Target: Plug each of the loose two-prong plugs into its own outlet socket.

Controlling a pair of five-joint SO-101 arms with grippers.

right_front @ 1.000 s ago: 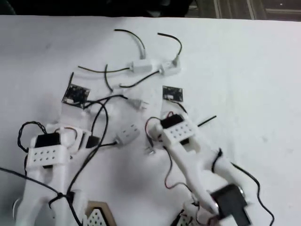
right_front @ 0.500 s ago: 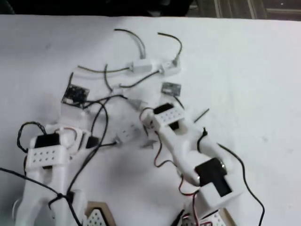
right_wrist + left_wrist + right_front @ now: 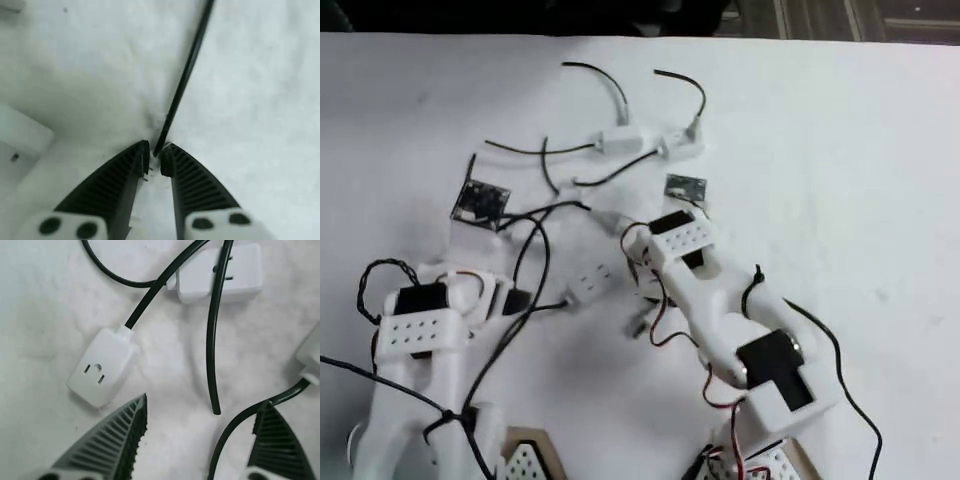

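Left wrist view | our left jaws hang wide apart beside a white outlet socket (image 3: 100,367) lying on the bench (image 3: 40,300) | our right jaws pinch narrow on a black cord (image 3: 187,75).

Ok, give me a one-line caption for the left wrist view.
Open left gripper poised near a white outlet socket on its black cord, a loose black cable end beside it.

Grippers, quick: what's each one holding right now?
Left gripper: open, holding nothing.
Right gripper: closed on the black cord.
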